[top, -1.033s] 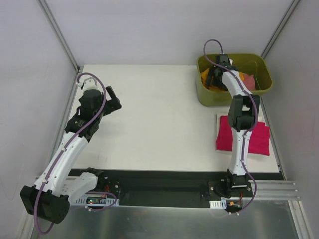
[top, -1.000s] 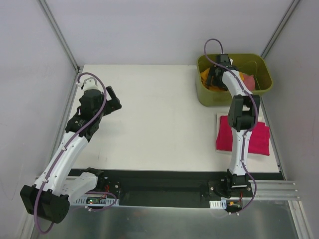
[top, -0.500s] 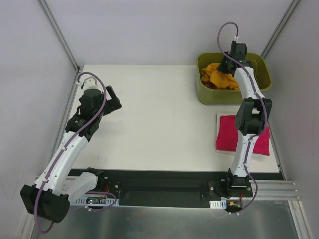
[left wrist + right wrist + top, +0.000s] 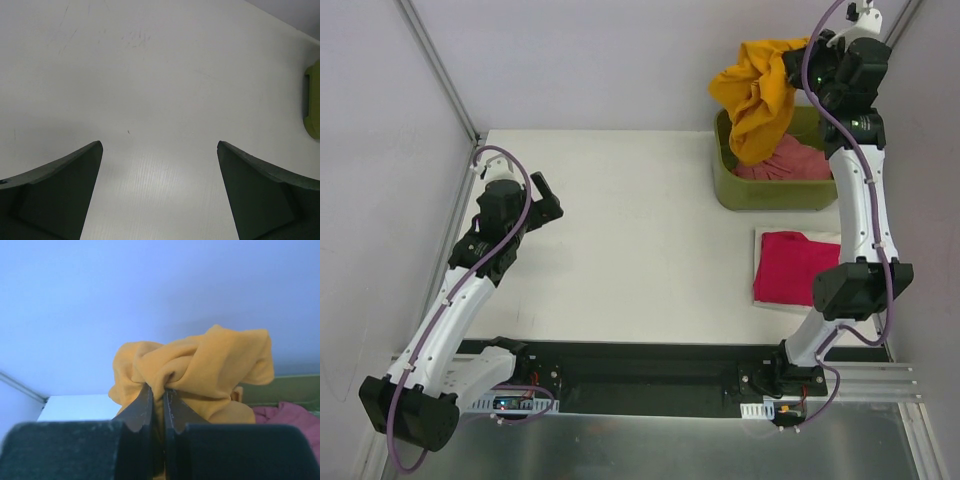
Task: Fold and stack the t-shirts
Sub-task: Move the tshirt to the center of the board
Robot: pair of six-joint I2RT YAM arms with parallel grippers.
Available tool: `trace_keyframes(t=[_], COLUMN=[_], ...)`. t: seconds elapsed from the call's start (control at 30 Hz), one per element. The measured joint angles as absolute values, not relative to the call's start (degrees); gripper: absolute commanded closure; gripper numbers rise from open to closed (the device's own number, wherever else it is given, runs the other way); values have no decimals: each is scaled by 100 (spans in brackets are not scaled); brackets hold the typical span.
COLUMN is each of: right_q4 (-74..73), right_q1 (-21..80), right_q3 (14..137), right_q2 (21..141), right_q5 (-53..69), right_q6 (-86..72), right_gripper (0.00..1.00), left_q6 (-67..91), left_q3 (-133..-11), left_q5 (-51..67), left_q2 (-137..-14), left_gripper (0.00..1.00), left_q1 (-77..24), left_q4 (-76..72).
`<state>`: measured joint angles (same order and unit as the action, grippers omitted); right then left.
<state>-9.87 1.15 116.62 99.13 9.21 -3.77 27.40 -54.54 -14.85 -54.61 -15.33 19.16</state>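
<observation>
Now my right claw [image 4: 800, 60] pinches the bunched orange-yellow t-shirt [image 4: 753, 95] high above the olive bin [image 4: 724, 186], my left claw [image 4: 546, 192] hangs spread over the desk [image 4: 640, 240], and I judge the next move is laying the shirt flat on the desk for folding.

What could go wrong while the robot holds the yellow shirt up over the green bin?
The right gripper pinches just a small bunch of the yellow shirt, so it might slip and fall. The shirt hangs in a crumpled wad, so it may land messy and be hard to fold. Its bottom dangles near the pink shirt in the green bin, and might snag it.
</observation>
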Motion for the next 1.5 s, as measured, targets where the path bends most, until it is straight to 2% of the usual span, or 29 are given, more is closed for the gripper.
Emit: trace_keyframes(t=[0.13,0.3,0.47,0.57,0.67,0.7,0.77,0.8,0.83,0.93,1.07,1.3,1.5], right_q4=[-972,-1094,-1308,-1391,-1662,-1833,-2320,-2571,-2775,-3406,-3667,-3391,-3096], right_q1=[283,954,2502,3162,3395,3420,3420,3406,3391,3345,3317,3564,4222], right_q3=[11681,11677,11493,11144,10919,10833,10654,10604,10582,10304,9242,7395,6648], right_q2=[9797,9502,8949,8613,8567,8597,8726,8851,8971,9345,9238,8296,7985], right_q5=[1343,1865,2200,2394,2414,2257,1658,1229,867,-263,-716,-180,484], right_q6=[-445,-401,-224,-126,-1,75,274,327,349,523,552,534,386], right_gripper=[99,97,93,84,66,49,24,5,0,3,3,3,2], left_q6=[2766,2858,3116,3341,3507,3559,3658,3693,3717,3815,3922,4014,4169], left_q3=[-5452,-5443,-5238,-5035,-4880,-4836,-4757,-4713,-4670,-4534,-4410,-4283,-3798], left_q5=[-1406,-1376,-1406,-1452,-1461,-1459,-1457,-1457,-1457,-1457,-1448,-1100,-333], left_q2=[-5406,-5242,-4834,-4525,-4219,-4106,-3870,-3739,-3605,-3277,-3083,-3356,-3813], left_gripper=[1,1,1,1,1,1,1,1,1,1,1,1,1], left_q1=[-1533,-1533,-1533,-1533,-1533,-1533,-1533,-1533,-1533,-1533,-1533,-1533,-1533], left_q4=[1916,1916,1887,1883,1940,1973,2010,2012,2021,2123,2353,2766,2985])
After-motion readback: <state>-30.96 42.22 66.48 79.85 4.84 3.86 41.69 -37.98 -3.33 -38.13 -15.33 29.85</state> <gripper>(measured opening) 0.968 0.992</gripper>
